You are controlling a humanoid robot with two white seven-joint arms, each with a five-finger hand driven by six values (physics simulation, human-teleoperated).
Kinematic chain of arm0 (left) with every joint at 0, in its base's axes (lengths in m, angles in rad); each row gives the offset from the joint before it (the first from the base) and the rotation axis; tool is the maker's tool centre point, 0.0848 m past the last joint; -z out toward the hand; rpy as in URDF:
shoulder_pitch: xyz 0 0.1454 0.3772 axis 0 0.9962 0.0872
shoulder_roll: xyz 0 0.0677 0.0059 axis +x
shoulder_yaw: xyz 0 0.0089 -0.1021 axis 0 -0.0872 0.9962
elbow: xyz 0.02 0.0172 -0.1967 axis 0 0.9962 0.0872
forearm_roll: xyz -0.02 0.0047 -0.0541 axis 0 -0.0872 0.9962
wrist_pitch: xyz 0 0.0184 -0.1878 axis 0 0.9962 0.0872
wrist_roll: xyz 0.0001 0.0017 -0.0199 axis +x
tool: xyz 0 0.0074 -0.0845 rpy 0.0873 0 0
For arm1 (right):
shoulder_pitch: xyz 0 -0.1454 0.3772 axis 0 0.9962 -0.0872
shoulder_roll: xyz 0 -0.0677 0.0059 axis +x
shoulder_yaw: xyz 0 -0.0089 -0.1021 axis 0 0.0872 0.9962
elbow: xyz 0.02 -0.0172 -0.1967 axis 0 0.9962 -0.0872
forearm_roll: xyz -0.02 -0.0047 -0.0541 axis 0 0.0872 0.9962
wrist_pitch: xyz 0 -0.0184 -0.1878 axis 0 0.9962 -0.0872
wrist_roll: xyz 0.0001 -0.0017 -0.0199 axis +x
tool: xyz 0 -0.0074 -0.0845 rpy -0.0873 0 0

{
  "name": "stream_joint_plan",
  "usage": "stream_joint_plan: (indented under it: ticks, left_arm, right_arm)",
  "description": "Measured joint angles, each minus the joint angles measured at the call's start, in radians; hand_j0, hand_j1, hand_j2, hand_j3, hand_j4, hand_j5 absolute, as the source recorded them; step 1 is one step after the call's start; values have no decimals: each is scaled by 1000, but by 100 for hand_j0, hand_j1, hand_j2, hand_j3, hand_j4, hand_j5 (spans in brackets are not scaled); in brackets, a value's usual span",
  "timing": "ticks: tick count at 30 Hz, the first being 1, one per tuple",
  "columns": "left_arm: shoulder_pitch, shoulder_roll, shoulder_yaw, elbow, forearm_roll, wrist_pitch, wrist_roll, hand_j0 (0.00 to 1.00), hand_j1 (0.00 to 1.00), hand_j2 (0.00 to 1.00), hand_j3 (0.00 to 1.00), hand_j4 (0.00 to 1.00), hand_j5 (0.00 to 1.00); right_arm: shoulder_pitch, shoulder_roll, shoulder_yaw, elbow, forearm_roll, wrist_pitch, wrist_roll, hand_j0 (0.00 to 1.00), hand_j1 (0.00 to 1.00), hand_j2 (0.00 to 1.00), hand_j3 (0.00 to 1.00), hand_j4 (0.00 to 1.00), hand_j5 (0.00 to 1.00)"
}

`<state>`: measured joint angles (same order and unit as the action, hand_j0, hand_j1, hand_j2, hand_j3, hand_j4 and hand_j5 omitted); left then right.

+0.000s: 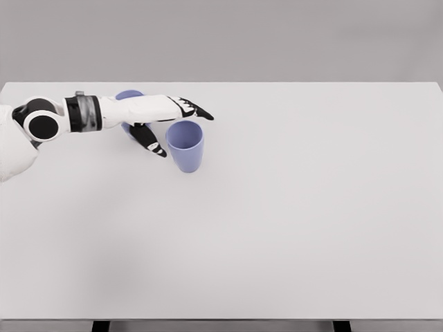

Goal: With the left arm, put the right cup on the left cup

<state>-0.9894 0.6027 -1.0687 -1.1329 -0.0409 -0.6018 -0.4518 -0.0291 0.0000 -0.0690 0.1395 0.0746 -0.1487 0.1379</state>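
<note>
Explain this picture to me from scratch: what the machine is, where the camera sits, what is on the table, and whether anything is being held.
This is a simulator's render, seen from a camera on a humanoid robot's head, looking down at a white table. The white arm entering from the left ends in the left hand, with five dark-tipped fingers spread open. It holds nothing. Just beside it stands an upright blue cup. A second blue cup is mostly hidden behind the arm. The right arm is out of view.

left cup (129, 95) mostly hidden behind the left arm's forearm, only rim and a lower sliver showing, left arm's shoulder cut off by left edge
</note>
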Motion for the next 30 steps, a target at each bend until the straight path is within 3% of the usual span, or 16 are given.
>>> stream_joint_plan:
  ticks: [13,21,23,26,30]
  left_arm:
    - [6,-26,-2,34,-40,5,3,100,100,100,100,100,100]
    - [18,-37,-1,43,-61,7,4,94,94,94,94,94,94]
    - [18,-39,0,43,-64,8,5,79,79,79,79,79,79]
    - [18,-40,3,45,-64,7,5,65,65,65,65,65,65]
    - [21,-36,7,46,-57,6,5,62,62,62,62,62,62]
  right_arm:
    - [0,0,0,0,0,0,0,100,100,100,100,100,100]
    - [0,0,0,0,0,0,0,100,100,100,100,100,100]
    - [0,0,0,0,0,0,0,100,100,100,100,100,100]
    - [0,0,0,0,0,0,0,100,100,100,100,100,100]
    - [0,0,0,0,0,0,0,100,100,100,100,100,100]
